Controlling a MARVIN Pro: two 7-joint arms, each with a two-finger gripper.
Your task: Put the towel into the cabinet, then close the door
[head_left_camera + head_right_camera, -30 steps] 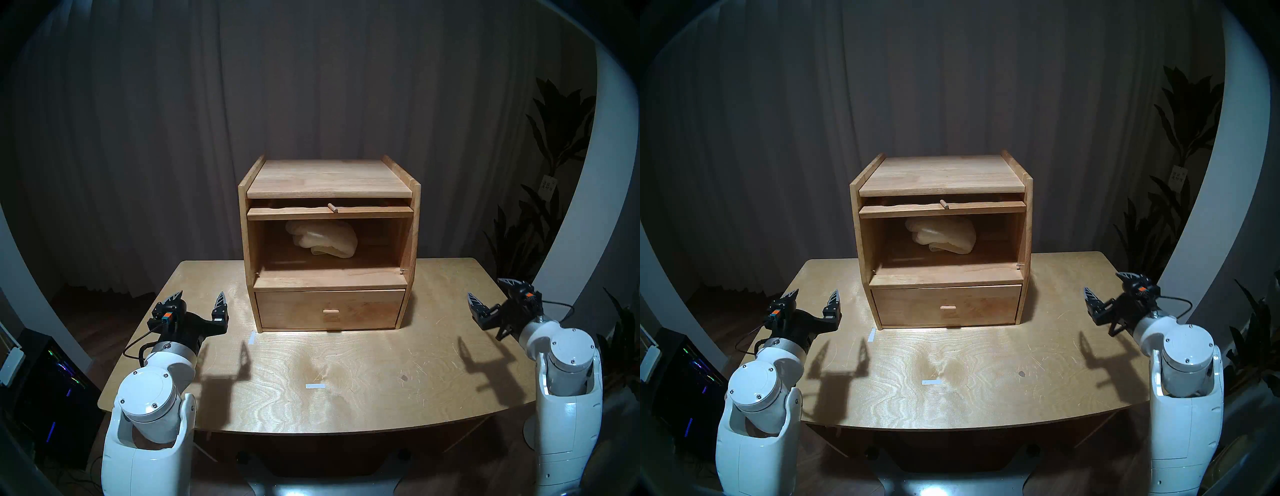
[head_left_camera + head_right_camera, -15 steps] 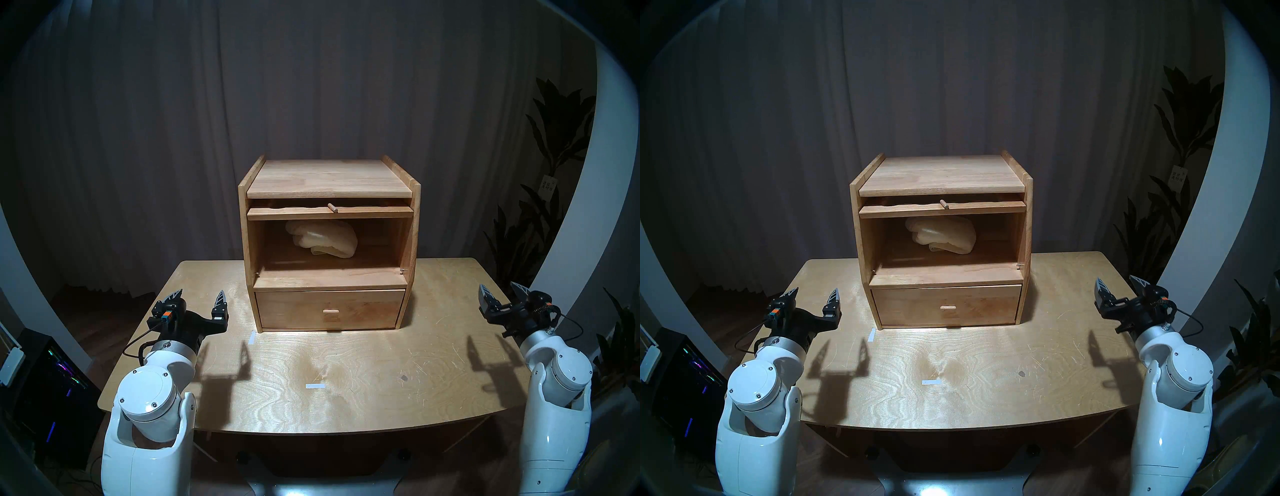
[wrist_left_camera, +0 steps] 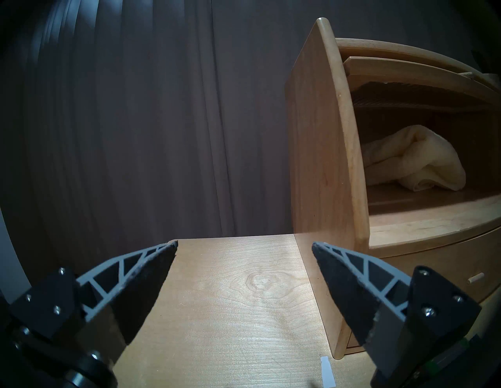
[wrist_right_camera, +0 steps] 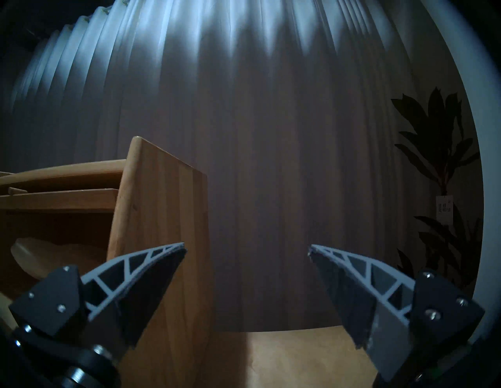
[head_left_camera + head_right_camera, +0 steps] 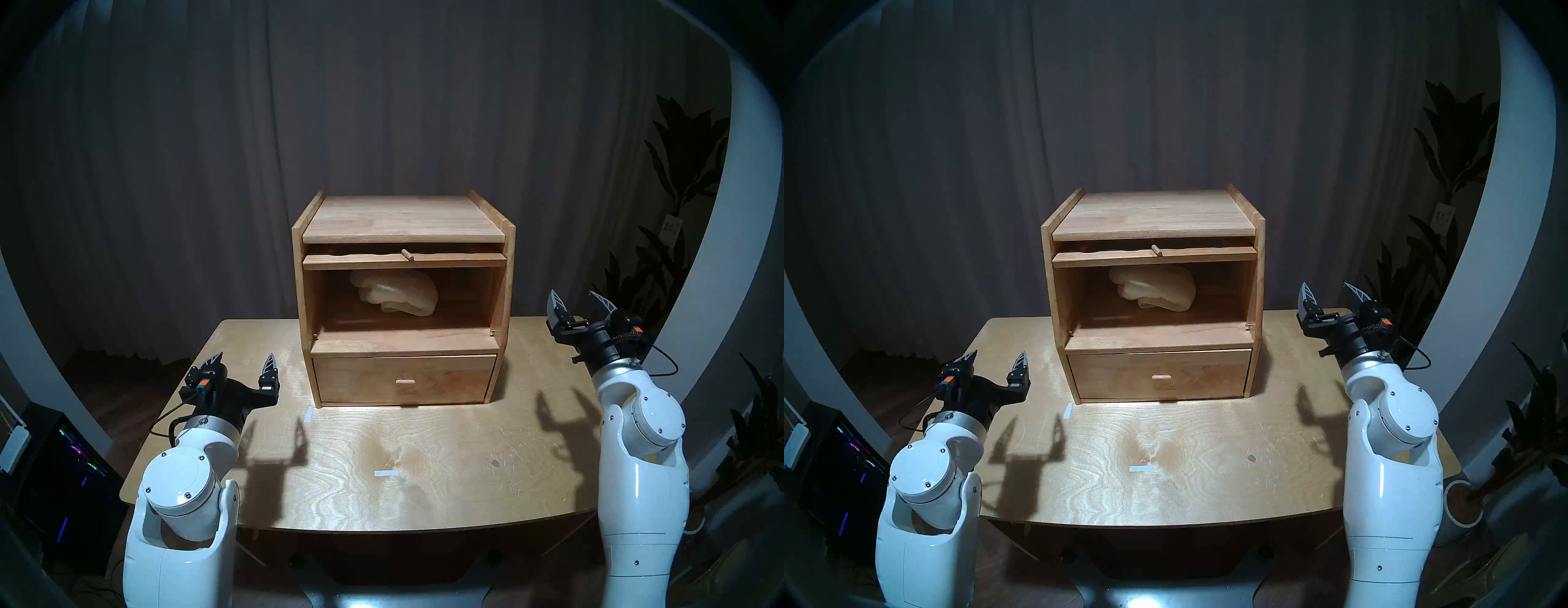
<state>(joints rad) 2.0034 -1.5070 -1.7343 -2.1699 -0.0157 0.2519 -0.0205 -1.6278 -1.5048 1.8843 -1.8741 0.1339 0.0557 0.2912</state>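
Since a second ago the right gripper (image 5: pixel 578 298) has climbed from low beside the table's right edge to about the height of the cabinet's (image 5: pixel 403 220) compartment, moving in toward the cabinet's right side and rolling so that its fingers point up and away; nothing else has shifted. The towel (image 5: pixel 396 293), a cream-white terry cloth bunched into soft thick folds, lies inside the compartment, toward the back and slightly left of centre. The door (image 5: pixel 405 260) is still raised, lying flat just under the top board with its peg knob (image 5: pixel 407 254) pointing forward, so the compartment stands uncovered. Below, the drawer (image 5: pixel 403 380) is pushed in. The right gripper is spread wide and empty, near the cabinet's right wall but apart from it. The left gripper (image 5: pixel 242 365) hovers level over the table (image 5: pixel 424 488) left of the cabinet, likewise spread wide and holding nothing, pointing past the cabinet's left side.
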